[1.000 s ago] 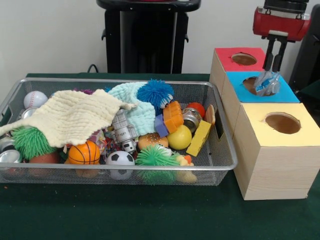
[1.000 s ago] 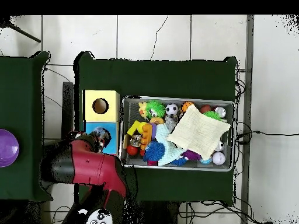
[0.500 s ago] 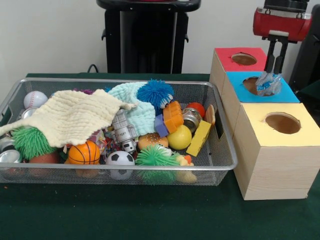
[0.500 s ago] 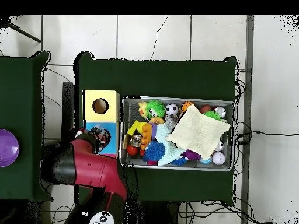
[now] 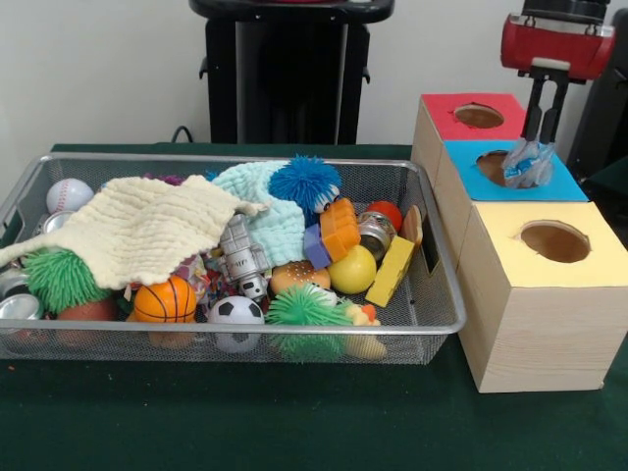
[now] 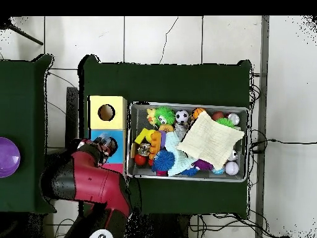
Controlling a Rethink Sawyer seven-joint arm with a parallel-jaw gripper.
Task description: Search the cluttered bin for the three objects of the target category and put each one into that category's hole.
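Dropping time is close, we think: our claw (image 5: 541, 137) pinches a crinkly clear bag (image 5: 527, 164) on the blue box (image 5: 564, 184), over its hole (image 5: 497, 163). Next we should let go. Balls, toys and a cloth (image 5: 137, 228) fill the basket (image 5: 439, 294).

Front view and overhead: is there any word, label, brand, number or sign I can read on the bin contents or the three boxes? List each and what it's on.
No text can be read in either view.
White robot toy: small dark markings, too blurred to read.
Baseball: only stitching shows, no lettering.
Red box, blue box, yellow box: plain coloured tops with holes, no labels.
Silver cans: no legible print.
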